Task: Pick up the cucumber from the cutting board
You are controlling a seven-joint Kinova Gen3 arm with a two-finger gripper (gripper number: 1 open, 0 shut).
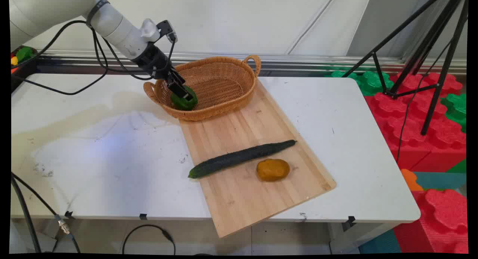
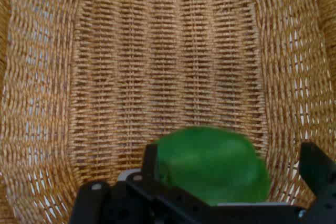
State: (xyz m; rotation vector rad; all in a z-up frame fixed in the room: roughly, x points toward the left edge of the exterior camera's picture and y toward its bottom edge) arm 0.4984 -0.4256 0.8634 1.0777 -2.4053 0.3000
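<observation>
Main view: bright, even light from overhead. Soft arm shadow on table (image 1: 93, 113), upper left. Mild sheen on board (image 1: 254, 154). Hand view: basket (image 2: 173, 66) weave sharp; green veg (image 2: 215, 163) slightly soft, btm centre.

green pepper (image 2: 212, 163) bottom cut off by linkage, basket (image 2: 47, 129) rim beyond hand view edges

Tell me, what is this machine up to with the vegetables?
A white robot arm's black two-finger gripper is at the near-left rim of an oval woven wicker basket, with a green pepper-like vegetable between its fingers. The hand view looks down into the basket, whose woven floor shows nothing else on it. The basket stands at the far end of a long wooden cutting board on the white table. Nearer on the board lie a long dark green cucumber and a rounded yellow-orange vegetable, untouched.
</observation>
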